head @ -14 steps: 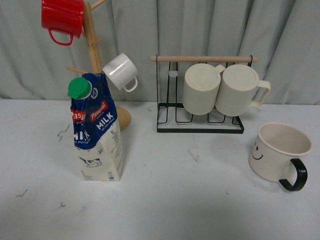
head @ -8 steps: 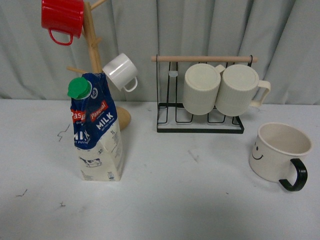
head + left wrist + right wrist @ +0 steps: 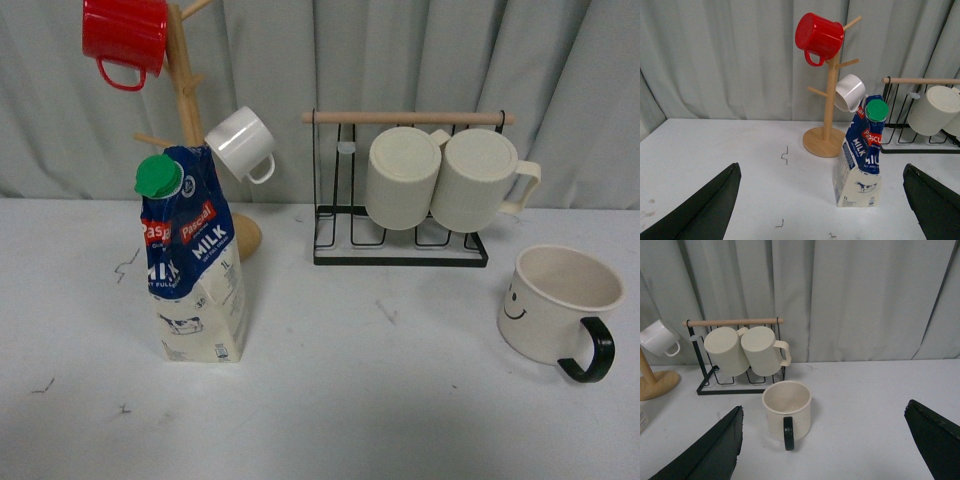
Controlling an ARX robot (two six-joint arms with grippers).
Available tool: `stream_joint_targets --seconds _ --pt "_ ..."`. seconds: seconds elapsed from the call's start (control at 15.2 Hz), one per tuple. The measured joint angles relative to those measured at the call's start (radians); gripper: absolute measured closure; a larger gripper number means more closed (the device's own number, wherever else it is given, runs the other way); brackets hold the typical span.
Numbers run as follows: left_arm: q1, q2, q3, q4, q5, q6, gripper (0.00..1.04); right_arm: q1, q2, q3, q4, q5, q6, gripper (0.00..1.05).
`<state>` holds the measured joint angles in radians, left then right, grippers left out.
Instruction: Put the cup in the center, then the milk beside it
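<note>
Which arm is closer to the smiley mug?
Right. The smiley mug sits just ahead of the right gripper, jaws open; the left gripper faces the milk carton instead.

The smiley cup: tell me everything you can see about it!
The cup is wide, cream-white and smooth, with a black C-shaped handle and a black smiley drawn on its side. It stands upright and looks empty, on the white table at the robot's right, nearer than the rack, handle turned toward the robot. Only the table touches it.
</note>
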<state>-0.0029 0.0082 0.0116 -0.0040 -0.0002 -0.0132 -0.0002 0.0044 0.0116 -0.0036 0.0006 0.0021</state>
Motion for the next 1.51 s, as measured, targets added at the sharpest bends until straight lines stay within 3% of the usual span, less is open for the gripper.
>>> stream_joint_targets --seconds 1.05,1.12,1.31,1.51 --pt "0.000 0.000 0.000 0.000 0.000 0.000 0.07 -0.001 0.000 0.000 -0.005 -0.005 0.000 0.06" --pt "0.000 0.000 0.000 0.000 0.000 0.000 0.07 -0.044 0.042 0.009 -0.026 -0.103 -0.018 0.06" --pt "0.000 0.000 0.000 0.000 0.000 0.000 0.07 -0.171 0.375 0.098 0.269 -0.210 -0.015 0.06" --pt "0.000 0.000 0.000 0.000 0.000 0.000 0.07 -0.233 0.844 0.304 0.581 -0.180 0.070 0.06"
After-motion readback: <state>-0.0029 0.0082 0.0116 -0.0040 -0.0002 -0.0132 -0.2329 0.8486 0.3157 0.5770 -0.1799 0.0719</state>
